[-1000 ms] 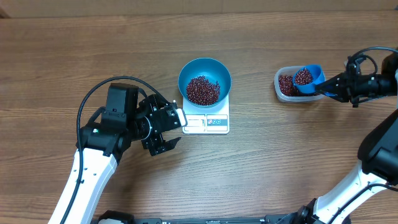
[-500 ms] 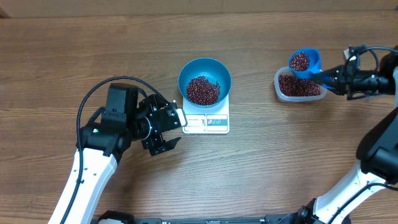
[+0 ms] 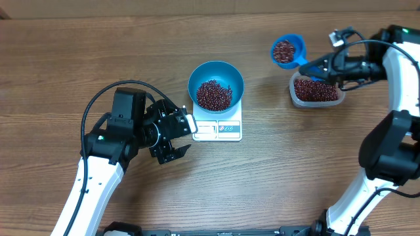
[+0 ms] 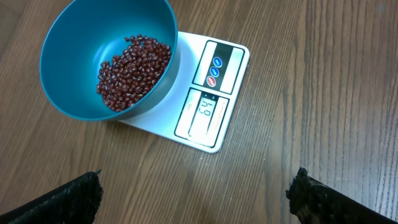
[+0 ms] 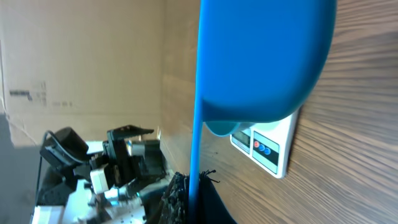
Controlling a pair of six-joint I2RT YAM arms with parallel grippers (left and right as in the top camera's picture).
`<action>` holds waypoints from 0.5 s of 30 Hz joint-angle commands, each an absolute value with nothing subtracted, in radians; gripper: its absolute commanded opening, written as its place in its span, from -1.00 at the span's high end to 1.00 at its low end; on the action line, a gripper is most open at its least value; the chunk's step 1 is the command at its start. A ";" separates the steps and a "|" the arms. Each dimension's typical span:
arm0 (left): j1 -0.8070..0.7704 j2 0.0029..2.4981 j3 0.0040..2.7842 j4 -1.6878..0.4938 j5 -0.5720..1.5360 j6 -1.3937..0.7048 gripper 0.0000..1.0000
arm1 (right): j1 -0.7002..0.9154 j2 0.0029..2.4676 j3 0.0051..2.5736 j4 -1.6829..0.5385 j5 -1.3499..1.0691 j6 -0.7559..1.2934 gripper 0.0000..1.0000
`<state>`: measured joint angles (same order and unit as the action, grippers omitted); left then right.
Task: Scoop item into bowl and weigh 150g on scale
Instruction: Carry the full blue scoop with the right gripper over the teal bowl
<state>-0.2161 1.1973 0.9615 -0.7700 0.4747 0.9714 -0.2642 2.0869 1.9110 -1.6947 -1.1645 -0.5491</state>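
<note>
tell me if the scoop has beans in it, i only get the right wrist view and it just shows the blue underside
Observer: Yes. Overhead shows the scoop loaded with beans, its handle gripped in the right pincer.
Operator: am i over the bowl
Observer: No. The scoop hangs over the table, between the tub and the bowl.
Operator: bowl empty?
Observer: No. A pile of beans lies in it, and it sits on the scale.
</note>
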 commanded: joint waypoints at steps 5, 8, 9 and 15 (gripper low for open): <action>-0.223 1.203 0.956 -0.770 0.483 0.962 -0.99 | -0.137 2.087 1.998 -1.693 -1.187 -0.530 0.92; -0.223 1.203 0.956 -0.770 0.483 0.962 -0.99 | -0.088 2.087 2.002 -1.675 -1.112 -0.467 0.92; -0.223 1.203 0.956 -0.770 0.483 0.962 -0.99 | -0.072 2.087 2.003 -1.673 -1.085 -0.450 0.92; -0.223 1.203 0.956 -0.770 0.483 0.962 -0.99 | 0.032 2.087 2.004 -1.633 -0.912 -0.342 0.92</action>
